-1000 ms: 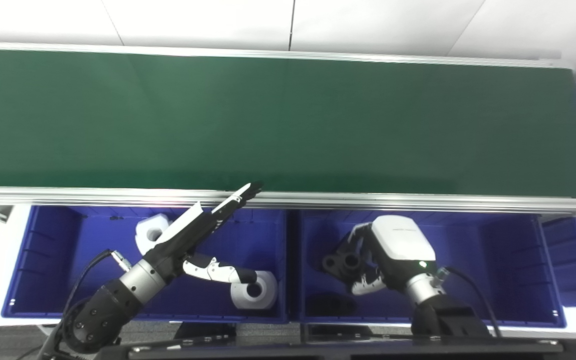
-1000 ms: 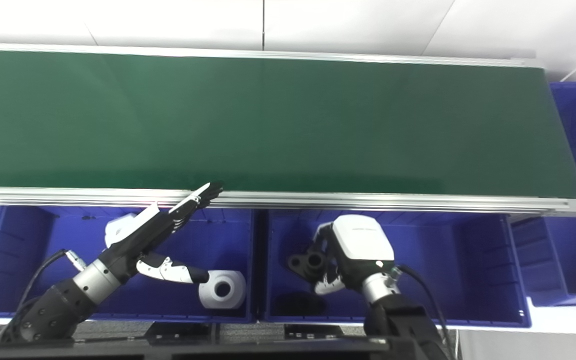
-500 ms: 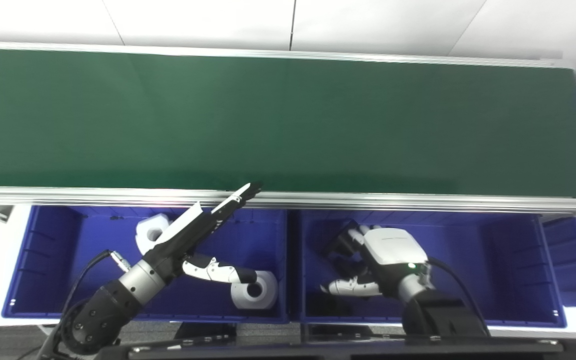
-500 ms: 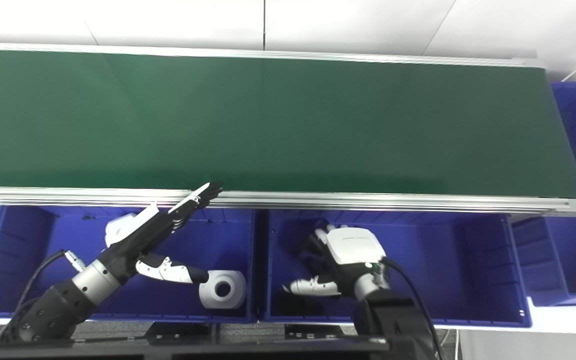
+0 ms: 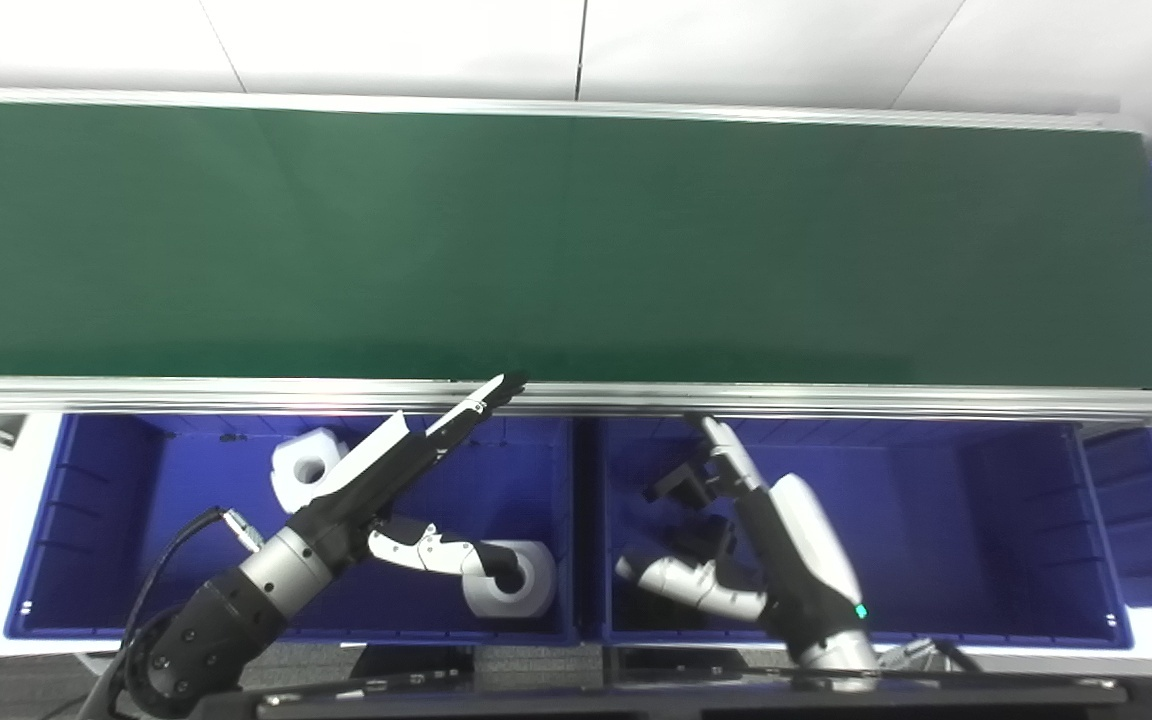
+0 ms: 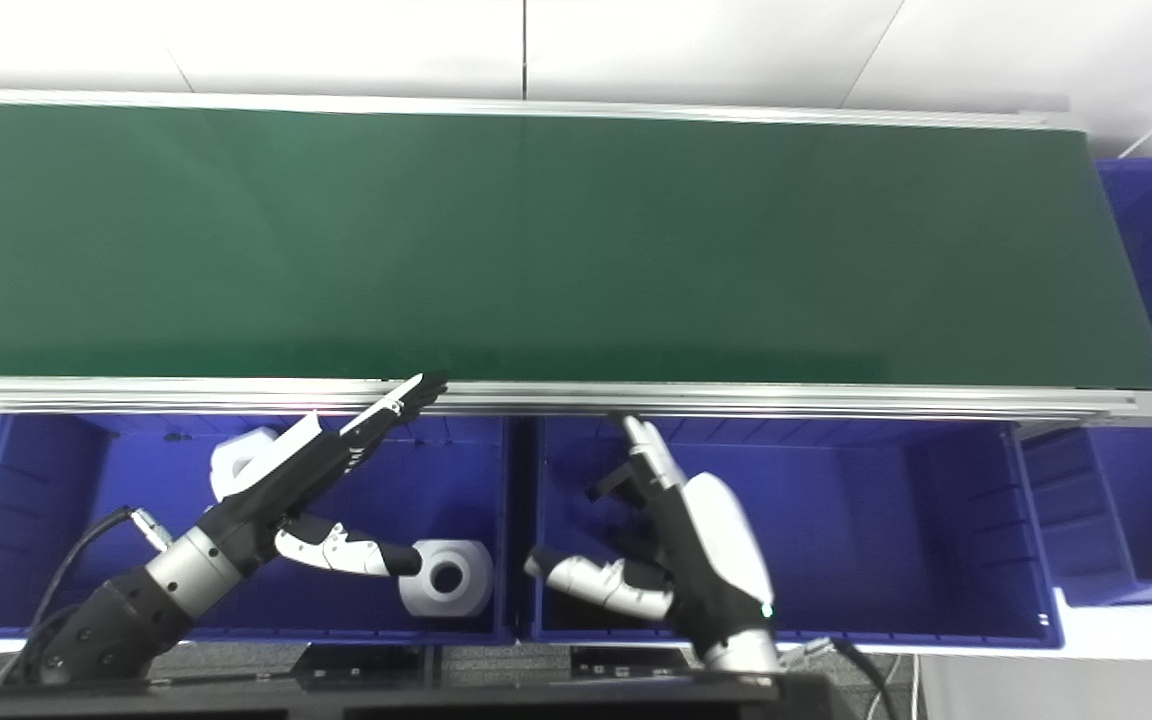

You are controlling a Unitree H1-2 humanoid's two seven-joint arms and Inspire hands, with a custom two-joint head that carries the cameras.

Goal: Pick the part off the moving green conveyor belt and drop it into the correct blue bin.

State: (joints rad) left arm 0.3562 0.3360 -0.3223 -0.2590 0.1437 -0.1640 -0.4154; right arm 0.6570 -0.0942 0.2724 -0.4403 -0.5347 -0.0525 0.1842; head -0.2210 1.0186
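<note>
Opened flat now, my right hand [image 5: 776, 545] has let go of the black part [image 5: 678, 488], which lies in the right bin [image 5: 1036, 520] at the hand's 11 o'clock. Left hand [image 5: 386, 480] waits spread, empty. I judge the drop done; belt [image 5: 576, 240] bare.

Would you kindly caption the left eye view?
Both hands open above blue bins: right hand over black parts, conveyor belt bare.

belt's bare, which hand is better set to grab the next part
Hard to call. Both the left hand and right hand are open, fingertips up near the belt edge; whichever side the part passes.
</note>
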